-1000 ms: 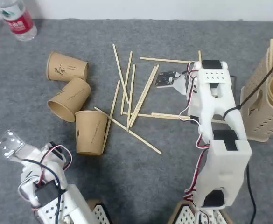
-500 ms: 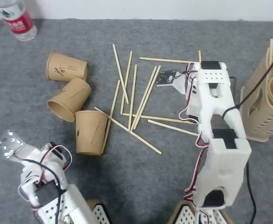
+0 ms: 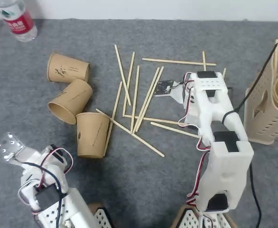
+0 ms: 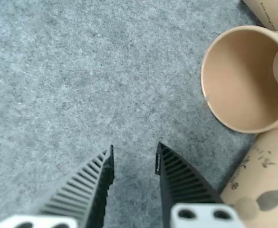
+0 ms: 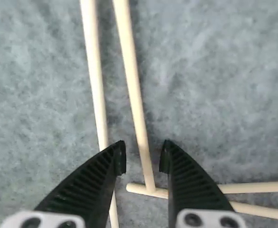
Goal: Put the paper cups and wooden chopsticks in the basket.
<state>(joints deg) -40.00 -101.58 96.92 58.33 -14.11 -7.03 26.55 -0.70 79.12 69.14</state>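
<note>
Centre-right in the high view, right gripper [image 5: 142,149] sits low over the chopsticks [image 3: 145,98], jaws parted astride one, nothing clamped. They're light, stiff and likely to roll, so I'd pinch mid-length. Lower left, left gripper [image 4: 134,154] hangs released beside three tipped cups [image 3: 72,100]: flimsy, so take the rim. Roughly a dozen chopsticks lie loose. Far right, the basket [image 3: 262,114] apparently holds one cup already.
</note>
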